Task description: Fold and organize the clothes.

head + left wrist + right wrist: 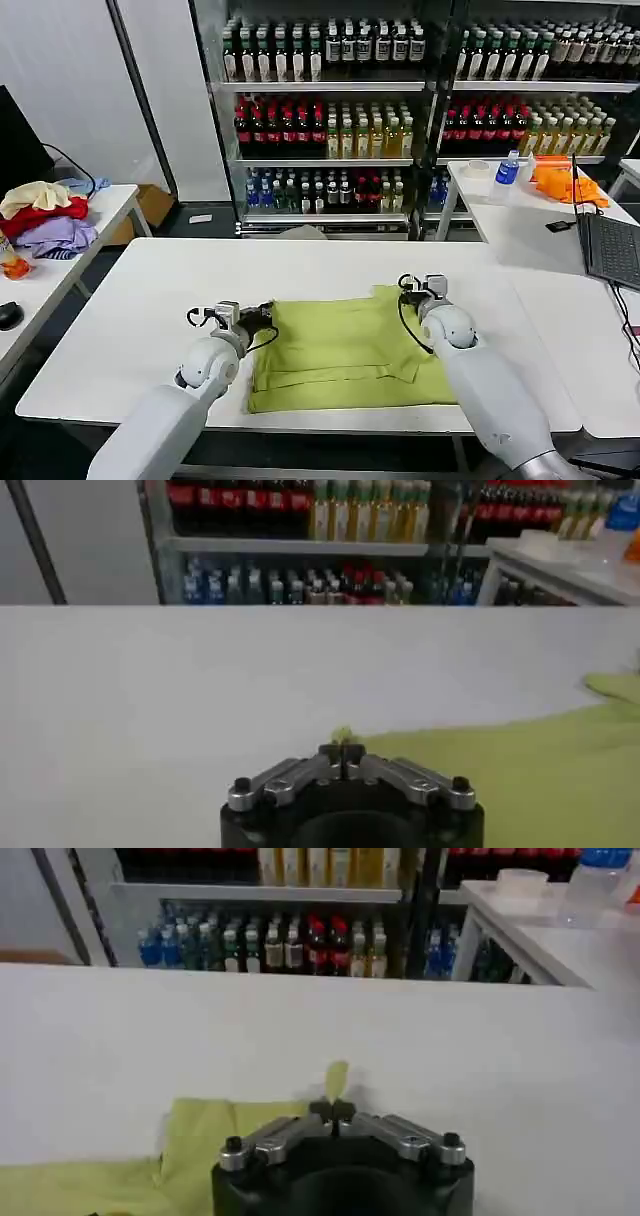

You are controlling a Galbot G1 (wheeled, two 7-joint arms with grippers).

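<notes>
The lime T-shirt (340, 350) lies partly folded on the white table (150, 290), towards its front edge. My left gripper (268, 318) sits at the shirt's far left corner. In the left wrist view it (343, 748) is shut on a small tuft of the shirt (540, 770). My right gripper (405, 290) rests at the shirt's far right corner. The right wrist view shows it (333, 1110) shut on a pinch of the shirt (215, 1138), with a lime tip sticking up past the fingertips.
A pile of cream, red and lavender garments (45, 215) lies on the left side table. On the right table are an orange cloth (565, 182), a water bottle (507, 168) and a laptop (612, 250). Drink shelves (330, 110) stand behind.
</notes>
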